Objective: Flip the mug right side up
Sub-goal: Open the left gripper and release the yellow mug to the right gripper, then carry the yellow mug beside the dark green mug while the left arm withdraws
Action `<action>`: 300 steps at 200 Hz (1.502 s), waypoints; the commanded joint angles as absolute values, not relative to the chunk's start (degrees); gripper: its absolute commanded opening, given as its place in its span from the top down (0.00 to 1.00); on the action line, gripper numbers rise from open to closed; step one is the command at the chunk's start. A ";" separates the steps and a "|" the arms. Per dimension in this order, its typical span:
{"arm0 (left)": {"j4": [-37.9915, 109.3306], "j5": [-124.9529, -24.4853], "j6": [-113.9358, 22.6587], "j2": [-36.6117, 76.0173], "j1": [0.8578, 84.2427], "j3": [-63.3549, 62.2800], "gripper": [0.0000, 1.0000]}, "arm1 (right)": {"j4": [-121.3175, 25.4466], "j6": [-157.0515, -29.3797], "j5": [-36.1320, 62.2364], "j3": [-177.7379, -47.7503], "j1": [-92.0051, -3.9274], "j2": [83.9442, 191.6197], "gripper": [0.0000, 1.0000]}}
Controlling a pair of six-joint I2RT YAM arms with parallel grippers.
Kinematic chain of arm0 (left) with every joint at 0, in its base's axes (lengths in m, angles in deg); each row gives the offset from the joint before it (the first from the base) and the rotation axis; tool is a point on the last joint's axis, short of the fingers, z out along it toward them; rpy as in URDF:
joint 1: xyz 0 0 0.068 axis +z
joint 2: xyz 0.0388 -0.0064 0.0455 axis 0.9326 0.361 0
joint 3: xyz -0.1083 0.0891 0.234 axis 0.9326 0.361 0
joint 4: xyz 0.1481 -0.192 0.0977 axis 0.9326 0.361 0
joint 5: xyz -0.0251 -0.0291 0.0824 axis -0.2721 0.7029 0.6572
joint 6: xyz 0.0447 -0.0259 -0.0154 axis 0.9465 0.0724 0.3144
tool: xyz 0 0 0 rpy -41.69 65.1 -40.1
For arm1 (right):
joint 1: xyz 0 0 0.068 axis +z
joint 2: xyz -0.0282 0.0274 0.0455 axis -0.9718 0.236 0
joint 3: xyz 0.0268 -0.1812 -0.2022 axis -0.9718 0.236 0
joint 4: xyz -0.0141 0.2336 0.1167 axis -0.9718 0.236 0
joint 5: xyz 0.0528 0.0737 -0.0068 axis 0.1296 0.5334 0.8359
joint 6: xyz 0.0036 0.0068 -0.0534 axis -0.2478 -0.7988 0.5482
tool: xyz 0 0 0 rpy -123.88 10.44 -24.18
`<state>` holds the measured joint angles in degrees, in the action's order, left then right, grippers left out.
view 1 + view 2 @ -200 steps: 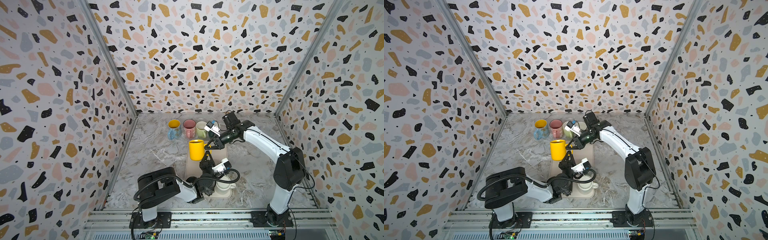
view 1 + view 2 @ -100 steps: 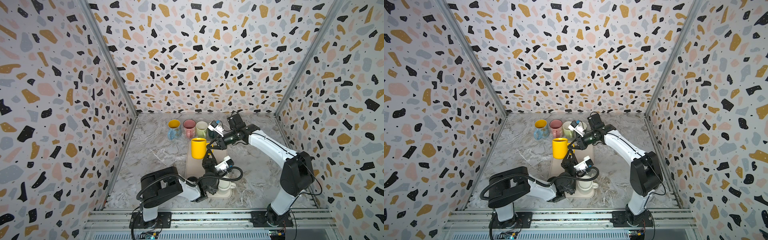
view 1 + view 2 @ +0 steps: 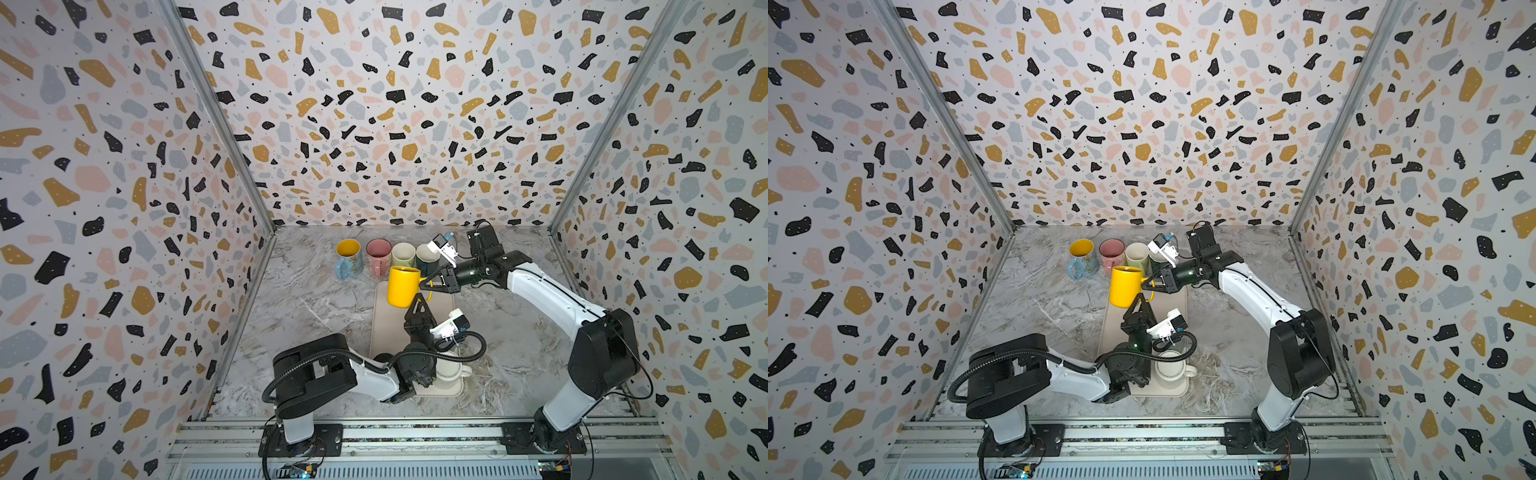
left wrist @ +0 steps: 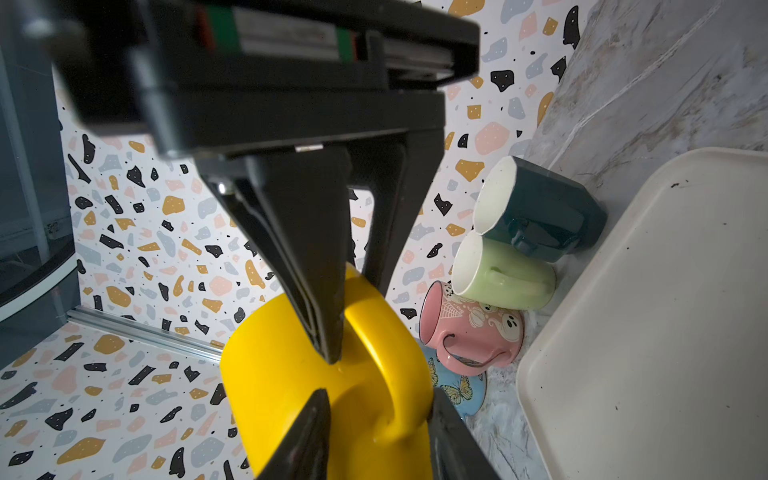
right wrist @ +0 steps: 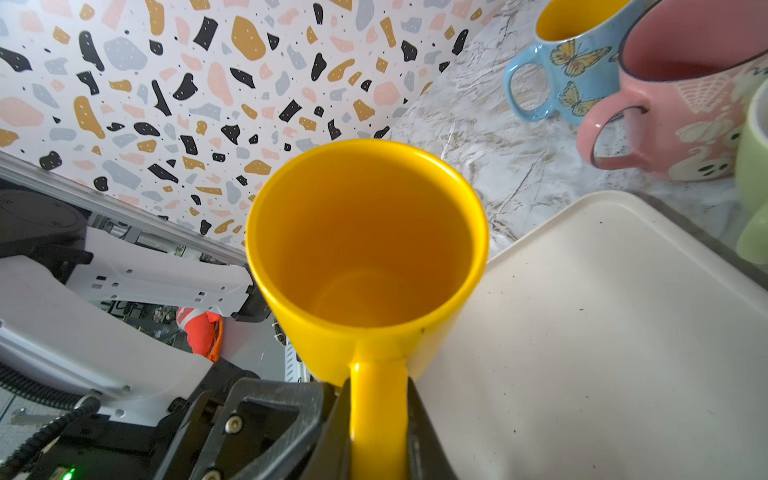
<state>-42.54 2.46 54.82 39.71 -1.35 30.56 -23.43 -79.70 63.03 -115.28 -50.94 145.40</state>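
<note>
left gripper (image 3: 419, 300) jaws now parted, letting go of glossy yellow ceramic mug (image 3: 402, 286) at its tips; right gripper (image 5: 379, 419) clamps handle (image 5: 376, 374), mug rim-up, only set-down left.

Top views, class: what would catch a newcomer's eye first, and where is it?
The bright yellow mug hangs upright over the far end of the cream tray, the right gripper shut on its handle. The left gripper stands open at that handle, and four mugs line the back of the table.
</note>
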 commanded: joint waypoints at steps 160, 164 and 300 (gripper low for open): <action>-53.17 11.18 36.20 24.12 3.45 27.44 0.60 | -33.10 -88.35 48.59 -108.99 -62.51 135.37 1.00; -49.56 11.40 32.85 22.54 3.88 27.39 0.60 | -33.21 -88.35 48.00 -108.87 -62.55 135.25 1.00; 33.20 -36.68 -45.48 -2.30 33.81 14.65 0.56 | -36.50 -90.39 21.36 -105.40 -62.66 133.10 1.00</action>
